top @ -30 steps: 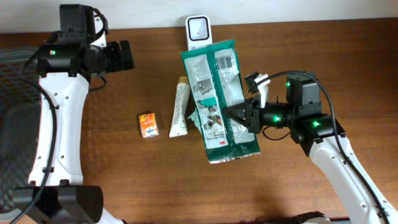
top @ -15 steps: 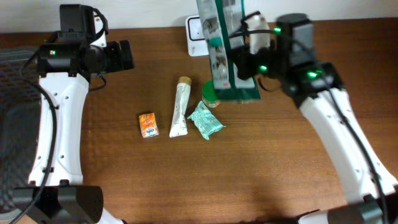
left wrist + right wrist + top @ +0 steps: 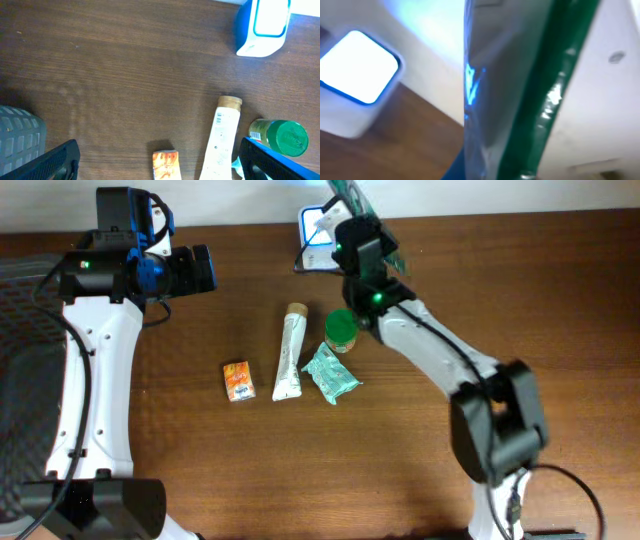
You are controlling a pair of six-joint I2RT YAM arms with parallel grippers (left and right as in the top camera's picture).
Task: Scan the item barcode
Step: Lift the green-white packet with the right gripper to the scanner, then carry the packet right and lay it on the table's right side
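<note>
Scanning step, I judge: the right fingers [image 3: 352, 222], clamped shut on the green-and-clear plastic packet [image 3: 510, 90], hold it at the table's far edge beside the glowing white barcode scanner [image 3: 357, 75]. The left fingers [image 3: 55, 162] gape wide, empty, far left. Next: angle the barcode at the scanner's window.

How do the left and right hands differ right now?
Left hand is open and empty; right hand is shut on the green packet. Left hand hangs at the left of the table, far from the scanner; right hand holds the packet up beside the scanner. Both are raised above the table.
</note>
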